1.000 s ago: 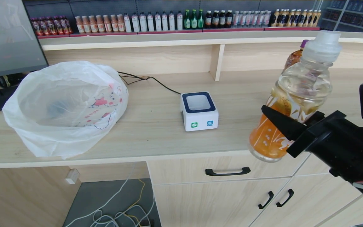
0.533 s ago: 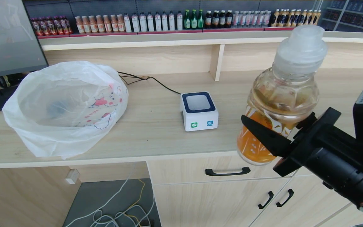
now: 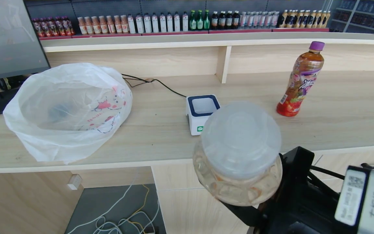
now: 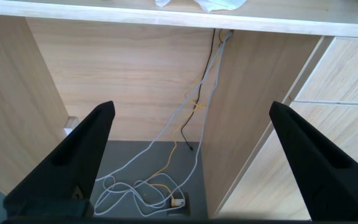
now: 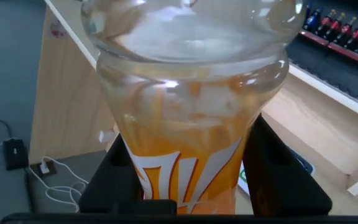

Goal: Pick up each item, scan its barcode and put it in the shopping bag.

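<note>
The orange drink bottle [image 3: 240,146] is held up in front of the counter's [image 3: 161,139] front edge, cap tipped toward the head camera, hiding 1 corner of the scanner [image 3: 201,110]. The right gripper [image 5: 194,186] clamps its labelled body, 1 finger on each side. Bare counter lies between the scanner and the plastic bag [image 3: 67,110], whose near side reaches the front edge. A purple-capped bottle [image 3: 299,81] stands upright well to the right. The left gripper [image 4: 191,155] is held nearly level in front of the counter, fingers spread wide, holding nothing.
</note>
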Robot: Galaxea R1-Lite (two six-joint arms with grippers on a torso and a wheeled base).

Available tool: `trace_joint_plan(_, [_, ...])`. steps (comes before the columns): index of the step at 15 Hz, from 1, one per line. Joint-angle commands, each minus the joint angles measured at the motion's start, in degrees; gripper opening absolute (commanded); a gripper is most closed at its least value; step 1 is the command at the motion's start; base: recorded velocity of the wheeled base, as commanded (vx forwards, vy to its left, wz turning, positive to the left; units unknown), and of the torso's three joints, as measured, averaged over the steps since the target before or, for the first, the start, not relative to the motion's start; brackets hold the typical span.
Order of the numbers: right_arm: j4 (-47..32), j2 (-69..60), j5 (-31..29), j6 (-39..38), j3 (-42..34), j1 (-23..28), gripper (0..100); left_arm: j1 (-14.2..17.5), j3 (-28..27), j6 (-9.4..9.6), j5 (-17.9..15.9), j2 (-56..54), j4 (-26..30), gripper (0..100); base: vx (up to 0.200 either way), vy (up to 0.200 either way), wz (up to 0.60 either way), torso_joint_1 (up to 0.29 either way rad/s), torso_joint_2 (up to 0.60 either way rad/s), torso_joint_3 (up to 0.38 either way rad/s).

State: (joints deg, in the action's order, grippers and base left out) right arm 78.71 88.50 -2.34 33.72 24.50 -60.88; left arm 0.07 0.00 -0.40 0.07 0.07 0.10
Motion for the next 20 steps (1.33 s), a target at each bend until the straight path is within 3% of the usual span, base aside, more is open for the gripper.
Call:
trace_joint_plan(1, [0.04,3.87,0.14,2.49,0.46,-4.51,0,0.01,0.0,-0.04,0.01,0.01,-0.01,100,0.0,0.0,0.0,0.0,0.0,0.0])
trace_joint_plan(5, [1.62,7.47,1.55,6.89,0.81,-7.41,0,0.01,0.0,-0.04,0.01,0.01,-0.01,100,0.0,0.0,0.0,0.0,0.0,0.0])
trace_joint_plan(12, [6.8,8.44,10.87,16.03,1.69,-3.72,0,0.01,0.0,-0.04,0.01,0.01,-0.01,100,0.0,0.0,0.0,0.0,0.0,0.0])
trace_joint_plan(19, [9.88,9.41,12.1,23.23,-1.56,-5.57,0,0.01,0.0,-0.04,0.01,0.01,-0.01,100,0.0,0.0,0.0,0.0,0.0,0.0])
trace_joint_plan(20, [10.85,10.81,11.92,28.77,-0.95,-4.86,0,0.01,0.0,-0.04,0.01,0.01,-0.01,100,0.0,0.0,0.0,0.0,0.0,0.0])
